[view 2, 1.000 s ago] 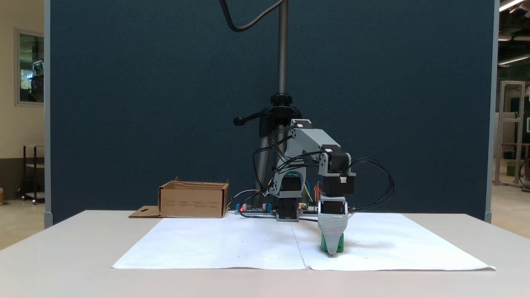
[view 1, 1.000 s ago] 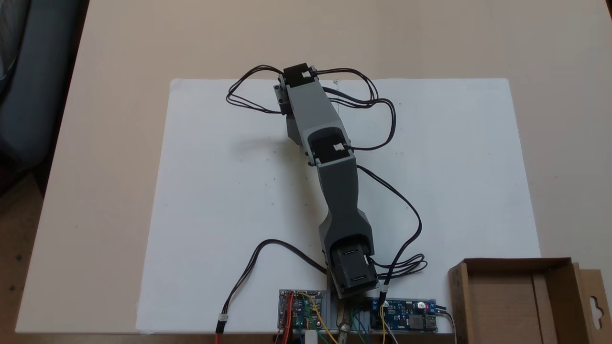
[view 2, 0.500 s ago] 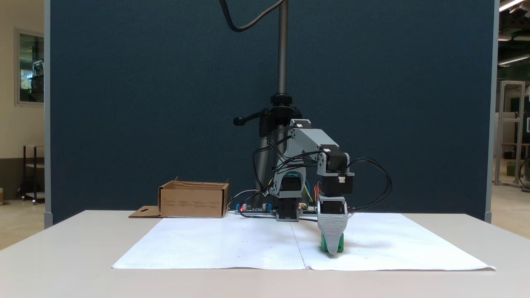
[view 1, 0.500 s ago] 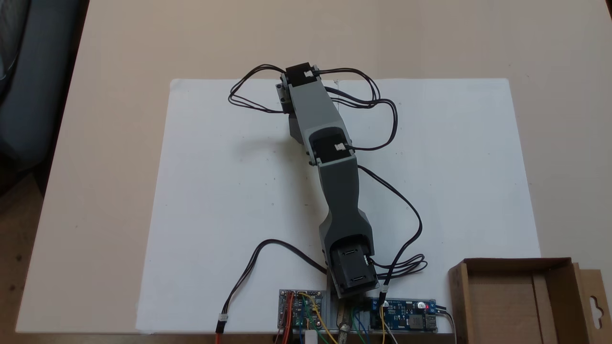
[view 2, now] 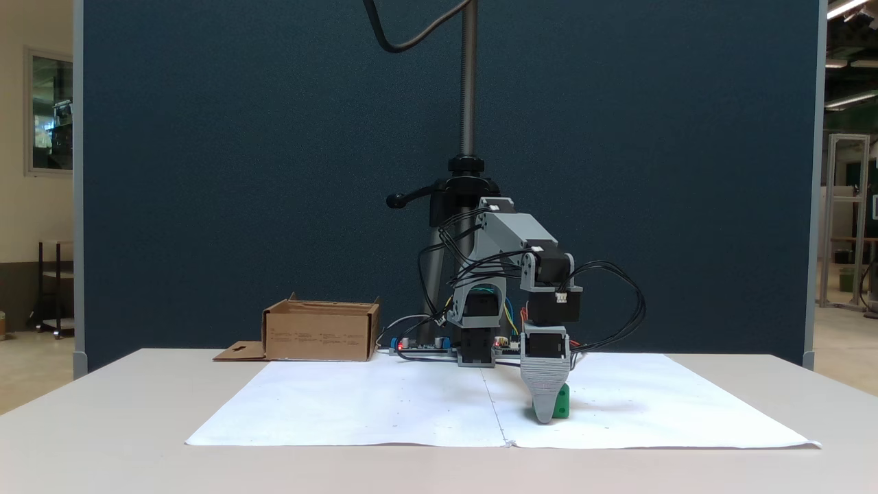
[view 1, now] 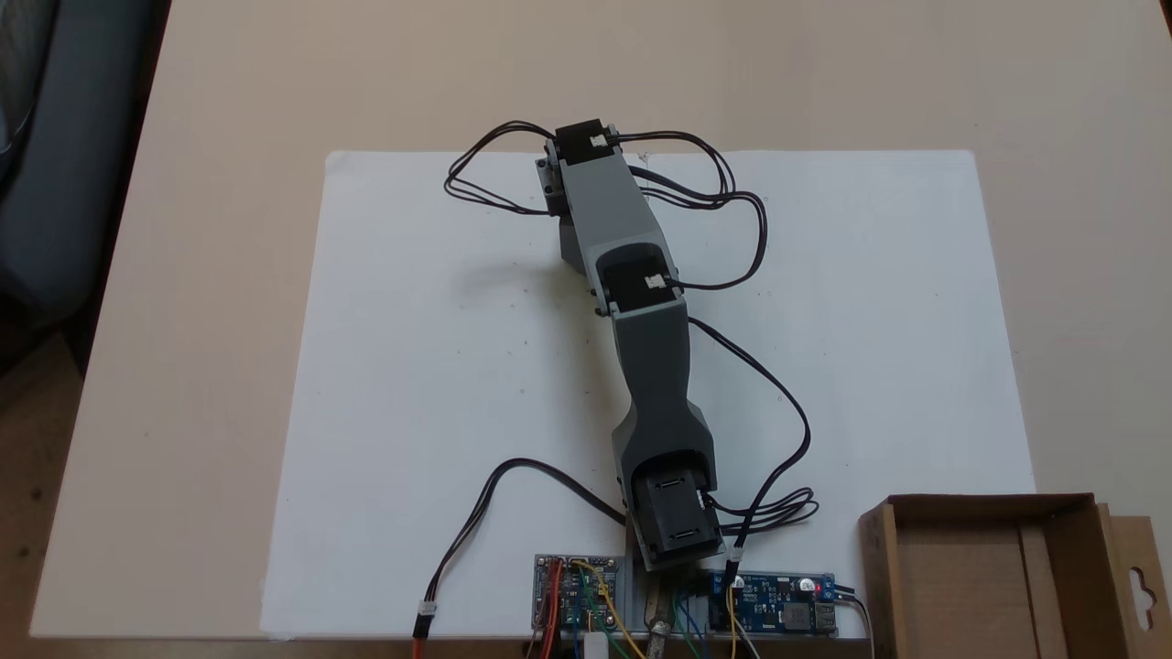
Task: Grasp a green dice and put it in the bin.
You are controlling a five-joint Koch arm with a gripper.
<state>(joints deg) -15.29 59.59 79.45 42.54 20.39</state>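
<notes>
Tool (view 2: 545,415) down at green dice (view 2: 562,403); jaw state I cannot tell. I'd confirm grip before lifting toward bin (view 2: 320,334).

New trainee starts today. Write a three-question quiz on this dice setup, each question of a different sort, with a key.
1. True or false: in the side-on fixed view, the green dice rests on the white paper sheet under the gripper.
2. Multiple choice: in that view, the bin stands (A) to the left of the arm, (B) to the right of the arm, (C) directly under the jaws.
3. Fill in: in the top-down fixed view, the arm covers the dice, and the bin sits at the lower ____ corner.

Key: 1 true; 2 A; 3 right. Whether the jaws are open cannot be told, since one hides the other.
</notes>
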